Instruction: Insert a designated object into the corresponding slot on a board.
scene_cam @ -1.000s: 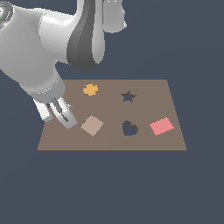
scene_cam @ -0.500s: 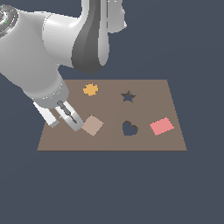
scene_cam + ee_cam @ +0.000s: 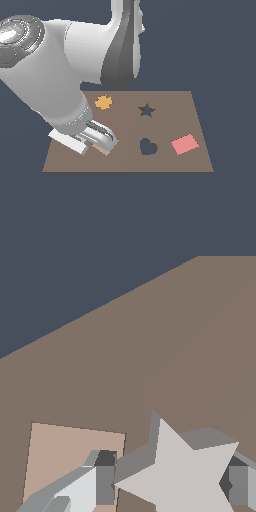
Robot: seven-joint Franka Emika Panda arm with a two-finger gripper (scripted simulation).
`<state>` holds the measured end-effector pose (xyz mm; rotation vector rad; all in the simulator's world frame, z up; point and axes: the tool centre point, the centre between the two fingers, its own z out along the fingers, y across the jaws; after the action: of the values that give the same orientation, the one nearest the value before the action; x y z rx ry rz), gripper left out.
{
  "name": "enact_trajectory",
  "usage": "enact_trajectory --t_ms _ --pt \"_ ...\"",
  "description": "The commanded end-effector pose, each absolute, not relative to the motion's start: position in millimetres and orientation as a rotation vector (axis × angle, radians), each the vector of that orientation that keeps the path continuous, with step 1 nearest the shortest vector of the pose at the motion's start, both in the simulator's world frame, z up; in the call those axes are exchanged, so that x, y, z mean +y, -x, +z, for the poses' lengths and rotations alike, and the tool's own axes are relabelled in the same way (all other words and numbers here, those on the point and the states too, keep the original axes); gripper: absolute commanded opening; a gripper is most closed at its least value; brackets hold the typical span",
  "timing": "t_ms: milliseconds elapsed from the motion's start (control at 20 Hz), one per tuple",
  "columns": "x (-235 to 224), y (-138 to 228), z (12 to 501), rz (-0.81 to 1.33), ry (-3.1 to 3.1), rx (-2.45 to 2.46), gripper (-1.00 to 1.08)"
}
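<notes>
In the exterior view the claw [image 3: 102, 141] sits low over the left part of the brown board [image 3: 200, 160], above the tan square [image 3: 105, 149], and the wrist view shows its two fingers [image 3: 102, 478] closed partway onto the grey star [image 3: 182, 471], one on either side, so the star is in its hold. The star-shaped slot [image 3: 146, 110] lies off to the exterior view's right of the claw and farther back, nearer than the heart cutout [image 3: 148, 147] is to the orange blob [image 3: 103, 102]. Counting left to right: one tan square, one orange blob, one star slot, one heart cutout, one pink rectangle [image 3: 185, 144], all on one board.
</notes>
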<state>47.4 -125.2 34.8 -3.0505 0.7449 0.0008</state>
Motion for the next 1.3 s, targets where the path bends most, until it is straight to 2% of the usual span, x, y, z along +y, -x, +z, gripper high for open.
enact_trajectory --t_ms 0,600,1250 --pt "-110.5 -53.9 35.4 0.0 3.088 0.567 -1.0" --pt "-30.8 -57.1 37.3 0.0 3.118 -0.35 -1.0" --pt "44.2 -5.2 39.4 0.002 2.832 -1.347 -1.0"
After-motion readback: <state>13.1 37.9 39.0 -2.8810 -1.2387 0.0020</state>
